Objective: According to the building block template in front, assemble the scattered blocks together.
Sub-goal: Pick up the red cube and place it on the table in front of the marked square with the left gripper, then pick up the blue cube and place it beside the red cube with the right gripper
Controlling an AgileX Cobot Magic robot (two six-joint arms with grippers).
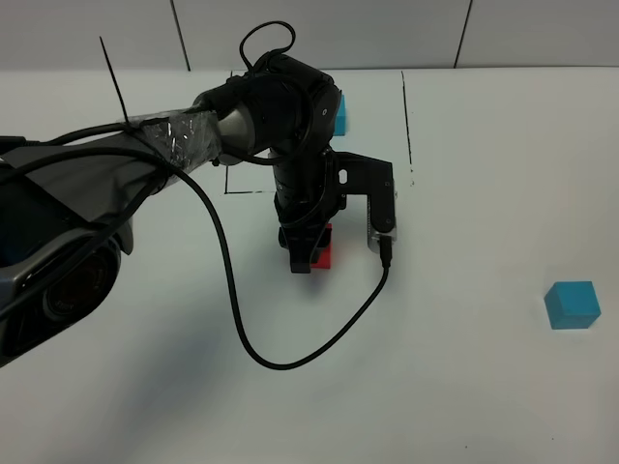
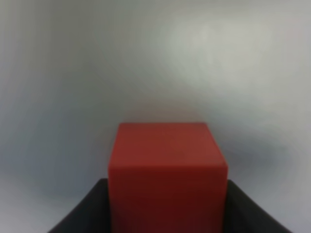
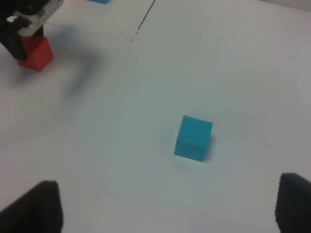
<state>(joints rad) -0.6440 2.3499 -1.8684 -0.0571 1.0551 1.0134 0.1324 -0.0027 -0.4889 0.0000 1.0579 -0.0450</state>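
My left gripper [image 1: 308, 253] is shut on the red cube [image 1: 325, 253] near the table's middle, low over the surface. In the left wrist view the red cube [image 2: 167, 170] sits between the black fingers [image 2: 82, 216]. The loose cyan-blue cube [image 1: 572, 304] lies alone at the right. It also shows in the right wrist view [image 3: 193, 137], ahead of my open, empty right gripper [image 3: 167, 194]. The template's cyan cube [image 1: 339, 112] shows at the back behind the left arm. Its red half is hidden. A thin black frame line [image 1: 247, 191] shows beside it.
The left arm's wrist and camera bracket [image 1: 377, 198] stand between the template and the held cube. A black cable [image 1: 251, 338] loops over the table in front. Another black line [image 1: 406, 116] runs along the table at the back.
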